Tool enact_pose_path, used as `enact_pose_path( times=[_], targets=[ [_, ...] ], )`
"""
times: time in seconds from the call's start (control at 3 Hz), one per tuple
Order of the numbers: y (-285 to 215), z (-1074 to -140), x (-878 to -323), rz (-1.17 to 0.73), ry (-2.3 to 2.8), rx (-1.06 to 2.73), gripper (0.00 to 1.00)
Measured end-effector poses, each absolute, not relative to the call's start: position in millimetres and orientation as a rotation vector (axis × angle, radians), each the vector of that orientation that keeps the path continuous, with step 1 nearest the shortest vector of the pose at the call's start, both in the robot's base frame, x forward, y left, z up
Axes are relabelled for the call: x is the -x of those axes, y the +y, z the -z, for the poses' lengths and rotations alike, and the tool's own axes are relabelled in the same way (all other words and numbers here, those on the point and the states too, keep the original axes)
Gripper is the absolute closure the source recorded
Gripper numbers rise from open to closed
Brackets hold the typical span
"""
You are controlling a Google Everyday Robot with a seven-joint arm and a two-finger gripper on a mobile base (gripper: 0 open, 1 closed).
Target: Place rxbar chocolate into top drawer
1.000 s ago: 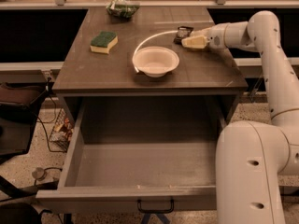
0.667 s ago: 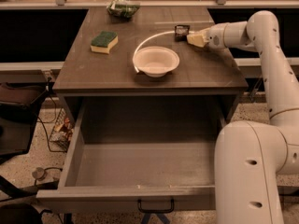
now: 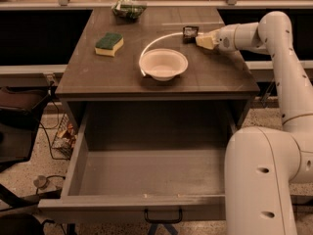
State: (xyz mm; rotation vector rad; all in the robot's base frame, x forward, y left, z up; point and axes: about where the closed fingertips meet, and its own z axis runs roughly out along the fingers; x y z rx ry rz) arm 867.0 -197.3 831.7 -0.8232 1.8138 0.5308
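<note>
The rxbar chocolate (image 3: 190, 32) is a small dark bar lying on the far right part of the grey cabinet top (image 3: 215, 77). My gripper (image 3: 204, 40) reaches in from the right, low over the top, with its pale tip right beside the bar's right edge. I cannot tell whether it touches the bar. The top drawer (image 3: 146, 207) is pulled wide open below the cabinet top. Its grey box shows nothing inside, and a small dark handle (image 3: 163, 216) sits on the front panel.
A white bowl (image 3: 164, 63) stands mid-top, left and in front of the bar. A green-and-yellow sponge (image 3: 109, 43) lies at the left, a green bag (image 3: 128, 8) at the back. My arm's white body (image 3: 259, 180) stands by the drawer's right side. Cables lie on the floor at left.
My gripper has kept its place, staying close beside the dark bar. The bar, bowl and drawer have kept their places.
</note>
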Motion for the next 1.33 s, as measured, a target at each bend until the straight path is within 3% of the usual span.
enact_pose_path(
  times=[1.33],
  targets=[
    [-197.5,-832.2,-866.9,-0.53,1.814,0.824,1.0]
  ],
)
